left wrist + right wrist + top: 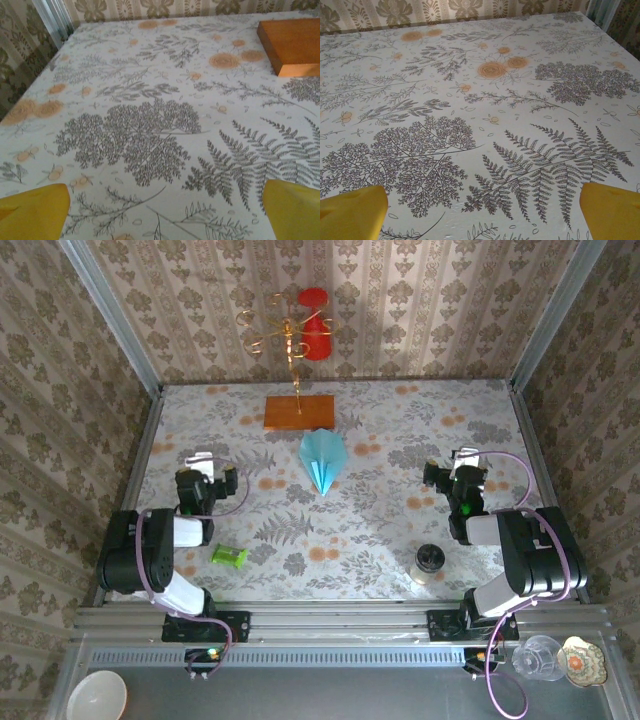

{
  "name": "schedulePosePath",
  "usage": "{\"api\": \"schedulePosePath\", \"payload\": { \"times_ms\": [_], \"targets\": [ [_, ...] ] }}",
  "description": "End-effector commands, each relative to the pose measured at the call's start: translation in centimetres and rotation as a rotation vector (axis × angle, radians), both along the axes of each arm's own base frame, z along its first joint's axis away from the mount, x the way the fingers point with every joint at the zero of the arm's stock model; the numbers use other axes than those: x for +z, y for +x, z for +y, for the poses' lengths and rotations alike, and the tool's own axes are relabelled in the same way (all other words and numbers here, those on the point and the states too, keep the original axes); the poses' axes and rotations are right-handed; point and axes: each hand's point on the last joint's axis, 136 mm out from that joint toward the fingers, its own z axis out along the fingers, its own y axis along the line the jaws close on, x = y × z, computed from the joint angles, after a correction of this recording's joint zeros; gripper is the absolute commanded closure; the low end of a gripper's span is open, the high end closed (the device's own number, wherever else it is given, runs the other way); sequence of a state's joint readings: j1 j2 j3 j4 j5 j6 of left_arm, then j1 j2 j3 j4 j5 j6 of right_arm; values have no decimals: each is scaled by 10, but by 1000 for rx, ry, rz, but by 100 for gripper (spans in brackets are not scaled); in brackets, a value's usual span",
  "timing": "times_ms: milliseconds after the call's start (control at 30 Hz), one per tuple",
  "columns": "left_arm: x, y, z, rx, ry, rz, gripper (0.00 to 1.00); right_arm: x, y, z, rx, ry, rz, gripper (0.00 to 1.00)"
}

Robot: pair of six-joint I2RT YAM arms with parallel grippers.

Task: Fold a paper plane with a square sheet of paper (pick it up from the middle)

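The light-blue paper plane [323, 460] lies flat in the middle of the floral table, its pointed nose toward the arms and its wider tail next to the orange board. The square sheet of paper shows here only as this folded dart. My left gripper [205, 465] moves above the left side of the table, well apart from the plane, and is open; its yellow fingertips [32, 212] frame bare tablecloth. Over at the table's right side my right gripper [462, 462] is also open, its yellow fingertips [612, 210] wide apart with nothing between them.
An orange wooden board [299, 411] [292, 45] lies behind the plane, with a gold wire stand [290, 335] rising from it and a red object [316, 325] at the stand. A small green cylinder [229, 556] lies near the left arm. A dark-lidded jar [429, 562] stands near the right arm.
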State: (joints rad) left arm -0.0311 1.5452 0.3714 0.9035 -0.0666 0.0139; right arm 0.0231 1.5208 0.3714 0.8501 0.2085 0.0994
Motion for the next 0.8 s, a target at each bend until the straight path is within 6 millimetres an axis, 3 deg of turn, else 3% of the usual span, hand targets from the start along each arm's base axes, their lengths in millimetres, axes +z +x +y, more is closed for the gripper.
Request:
{"api": "schedulePosePath", "payload": {
  "times_ms": [0,767],
  "targets": [
    [7,5,6,32,42,-17,0,12,8,1,12,-13,-39,0],
    [7,6,6,22,38,-15,0,12,8,1,12,-13,-43,0]
  ]
}}
